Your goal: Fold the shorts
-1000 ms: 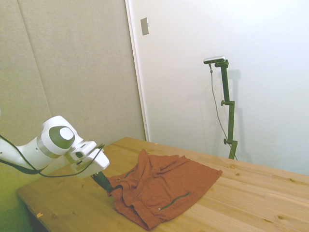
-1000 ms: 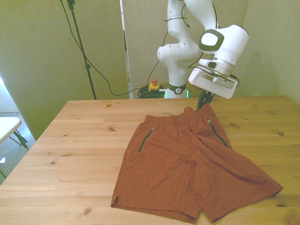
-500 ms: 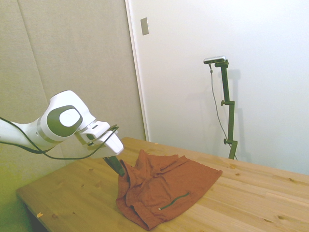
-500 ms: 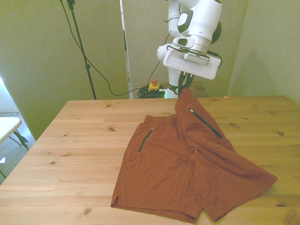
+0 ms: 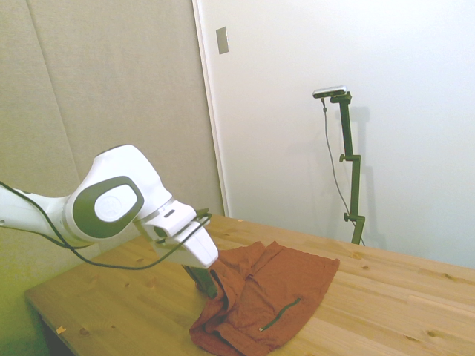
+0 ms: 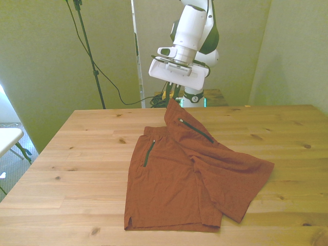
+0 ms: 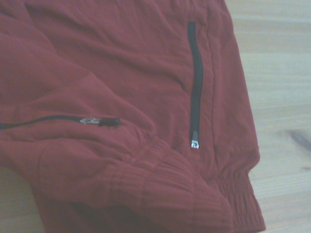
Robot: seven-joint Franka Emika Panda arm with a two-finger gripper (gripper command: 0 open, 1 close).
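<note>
End effector [image 6: 171, 100] above the counter's far edge, closed on a waistband corner of the shorts [image 6: 174, 179]; in the side view [image 5: 210, 284] we see its dark fingers pinching the raised cloth. We note that corner lifted clear of the counter [image 6: 77, 154], the leg on the front view's right draping down from it and partly overlapping the other leg, which lies flat. Two dark zipper lines show: one on the flat half [image 6: 148, 152], one on the lifted half [image 6: 196, 129]. Wrist view shows gathered waistband [image 7: 160, 184] bunched, both zippers [image 7: 195, 82] visible, and bare wood beside the cloth.
</note>
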